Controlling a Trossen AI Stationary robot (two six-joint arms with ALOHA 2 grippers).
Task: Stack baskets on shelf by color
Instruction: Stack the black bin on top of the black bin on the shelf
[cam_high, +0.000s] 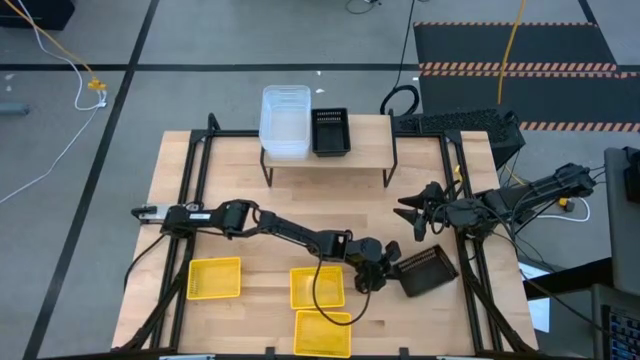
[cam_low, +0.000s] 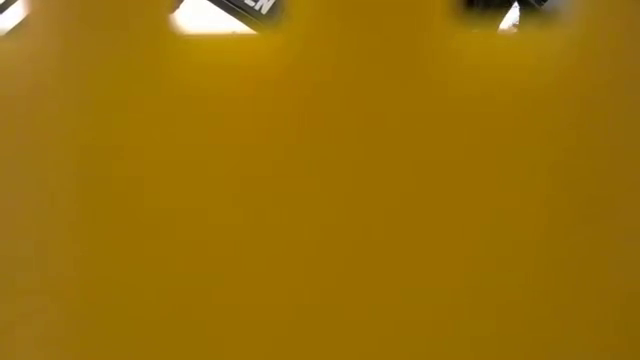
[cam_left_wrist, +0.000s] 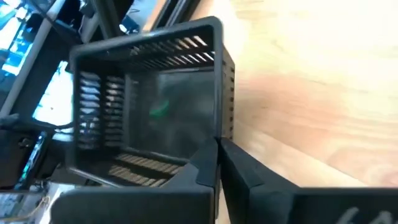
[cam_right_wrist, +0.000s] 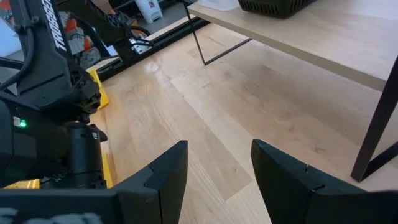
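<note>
Left gripper (cam_high: 385, 268) pinched shut on the near rim of a black basket (cam_high: 424, 271), tilted at the table's right edge, likely for lifting toward its black mate (cam_high: 331, 132) on the shelf (cam_high: 360, 152), beside the clear stack (cam_high: 285, 121). Right gripper (cam_high: 410, 212) part open, empty, waiting nearby. Yellow baskets (cam_high: 215, 278) left for later.

We see three bright yellow baskets (cam_high: 215, 278) with small holes, two black slotted baskets (cam_high: 425, 270), a clear basket (cam_high: 285, 121), and a light wood shelf (cam_high: 345, 160) with black legs.
</note>
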